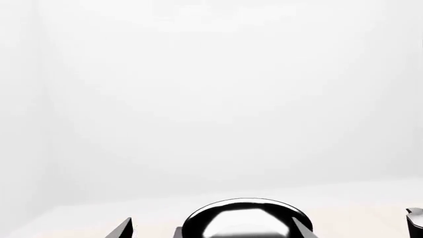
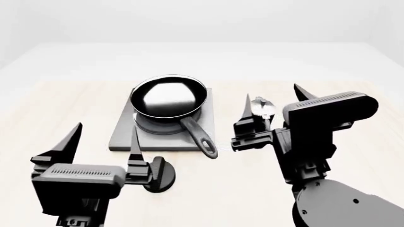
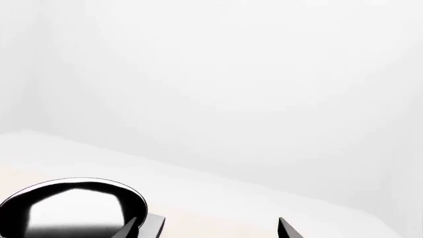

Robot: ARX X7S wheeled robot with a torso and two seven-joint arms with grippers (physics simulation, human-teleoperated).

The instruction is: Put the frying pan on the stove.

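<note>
The glossy black frying pan sits on the grey square stove, over its ring burner, with its long handle pointing toward me and to the right. It also shows in the left wrist view and the right wrist view. My left gripper is open and empty, near the stove's front left corner. My right gripper is open and empty, to the right of the stove and handle.
A small black round knob lies on the light wooden table by my left gripper. A shiny silver object lies behind my right gripper; I cannot tell what it is. A white wall stands behind the table.
</note>
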